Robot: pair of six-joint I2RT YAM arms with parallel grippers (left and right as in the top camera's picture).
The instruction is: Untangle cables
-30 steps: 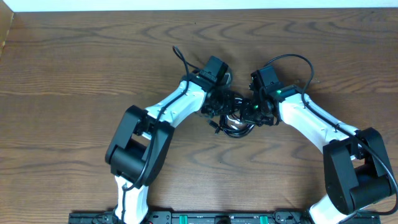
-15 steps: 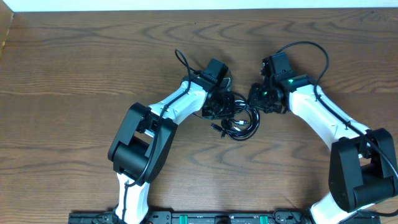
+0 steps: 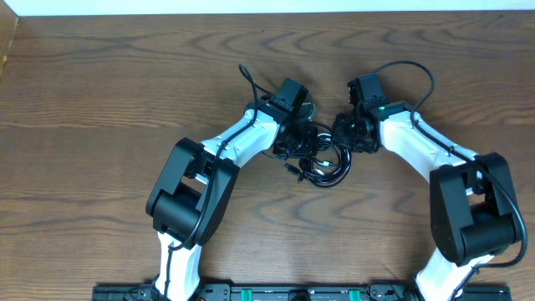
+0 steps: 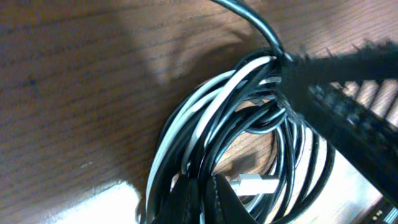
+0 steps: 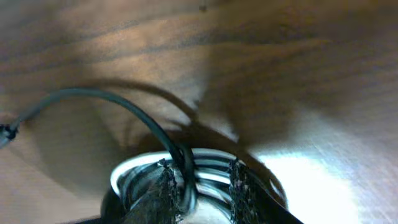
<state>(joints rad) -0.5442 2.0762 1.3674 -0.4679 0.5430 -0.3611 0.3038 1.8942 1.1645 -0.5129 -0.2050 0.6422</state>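
The cables [image 3: 326,167] lie as a coil of black and white cords on the wooden table, between my two grippers. My left gripper [image 3: 294,142] is at the coil's left side. In the left wrist view the left gripper [image 4: 208,196] is shut on strands of the coiled cables [image 4: 205,118], and a white plug [image 4: 255,185] lies inside the loop. My right gripper [image 3: 344,134] sits at the coil's upper right. In the right wrist view the right gripper [image 5: 202,186] is open, its jaws straddling the bundled cables [image 5: 214,163]. One black cord [image 5: 124,102] runs between them and away to the left.
The right arm's thick black wire [image 3: 414,71] arcs above its wrist, and the left arm's wire [image 3: 244,75] sticks up behind its wrist. The table's far edge [image 3: 267,13] runs along the top. Both arm bases stand at the front edge.
The right gripper has opened, pulled up and away from the coil, then eased back toward it. The left gripper has shut on the cables. The coil lies about where it was.
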